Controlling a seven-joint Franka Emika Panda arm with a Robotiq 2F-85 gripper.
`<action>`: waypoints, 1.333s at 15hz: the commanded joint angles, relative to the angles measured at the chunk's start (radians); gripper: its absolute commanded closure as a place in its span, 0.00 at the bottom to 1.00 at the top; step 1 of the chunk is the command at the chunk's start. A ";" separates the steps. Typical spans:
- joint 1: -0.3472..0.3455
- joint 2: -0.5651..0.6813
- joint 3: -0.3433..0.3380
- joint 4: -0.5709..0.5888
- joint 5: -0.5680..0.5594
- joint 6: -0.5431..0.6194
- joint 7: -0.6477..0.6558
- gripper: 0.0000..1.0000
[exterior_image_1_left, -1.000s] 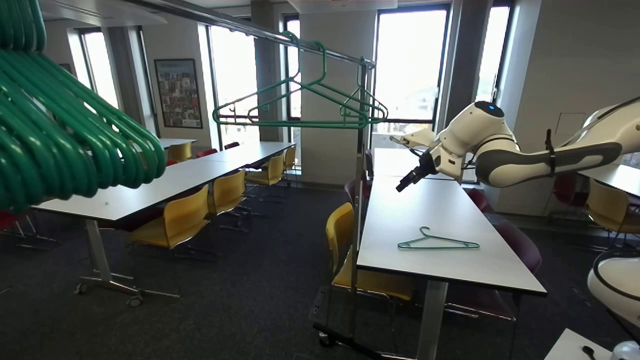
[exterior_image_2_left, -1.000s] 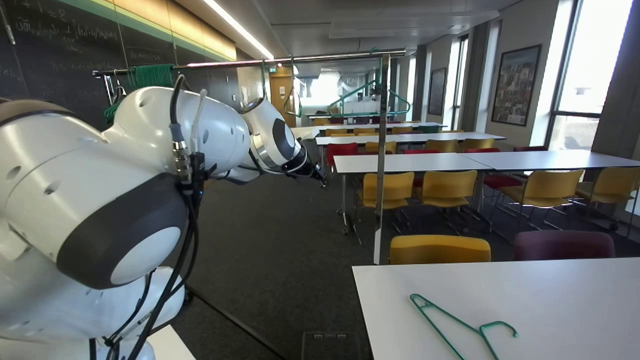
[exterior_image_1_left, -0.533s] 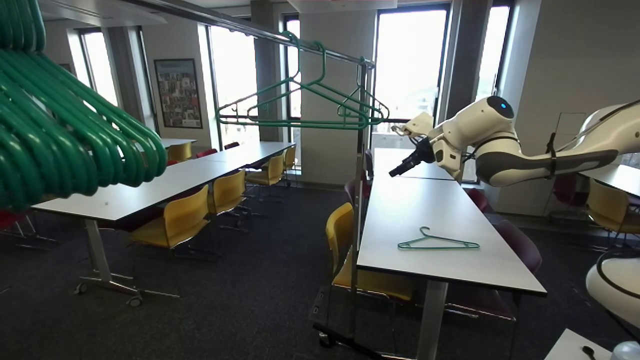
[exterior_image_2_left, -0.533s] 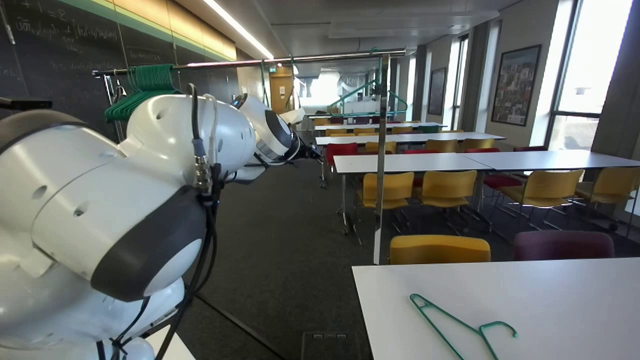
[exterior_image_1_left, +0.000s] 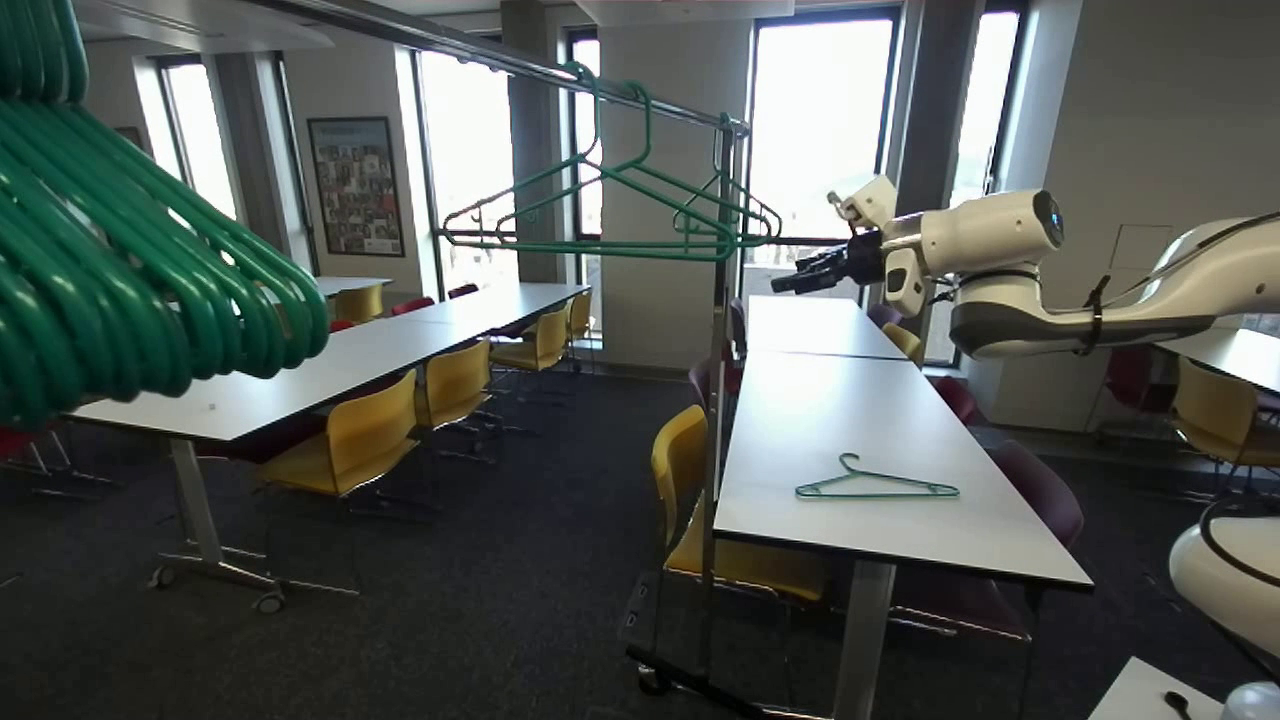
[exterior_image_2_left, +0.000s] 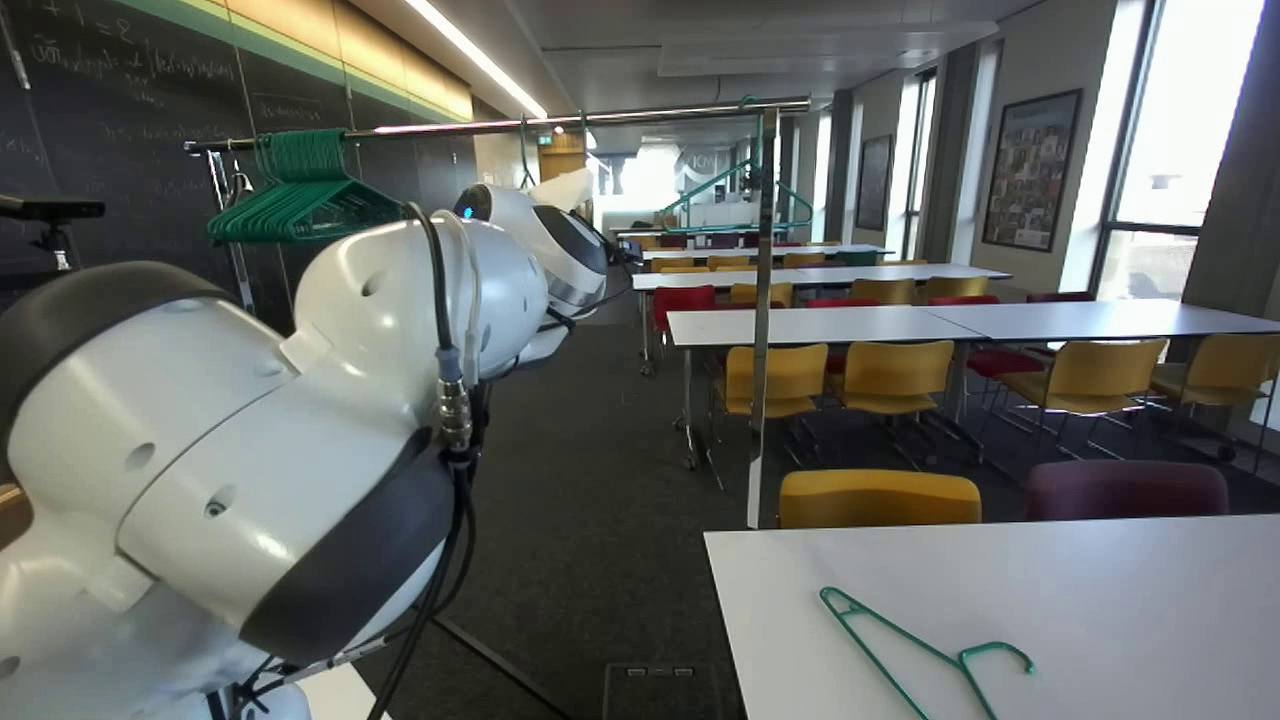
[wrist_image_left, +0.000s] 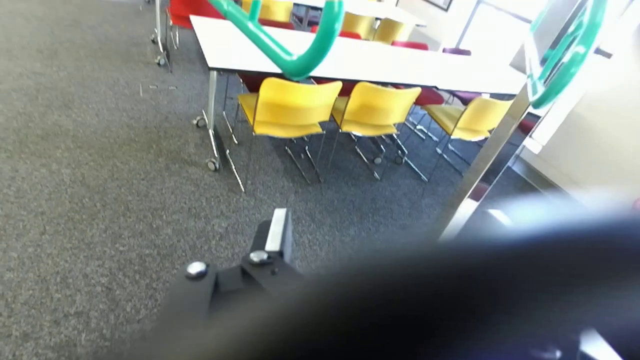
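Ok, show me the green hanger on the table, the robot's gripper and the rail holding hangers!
Green hanger (exterior_image_1_left: 880, 495): in an exterior view, on its bottom bar.
Gripper (exterior_image_1_left: 793, 275): in an exterior view, midway between its fingertips.
Rail (exterior_image_2_left: 470, 127): in an exterior view, near its middle.

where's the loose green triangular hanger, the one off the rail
In both exterior views, the green triangular hanger lies on the white rectangular table, to the right of the silver metal rack post; the black pincer is apart from it.
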 joint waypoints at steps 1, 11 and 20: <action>0.047 0.054 -0.051 0.052 -0.155 0.153 0.119 0.00; 0.136 0.110 -0.153 0.094 -0.219 0.337 0.248 0.00; 0.209 0.006 -0.167 0.166 -0.225 0.327 0.226 0.00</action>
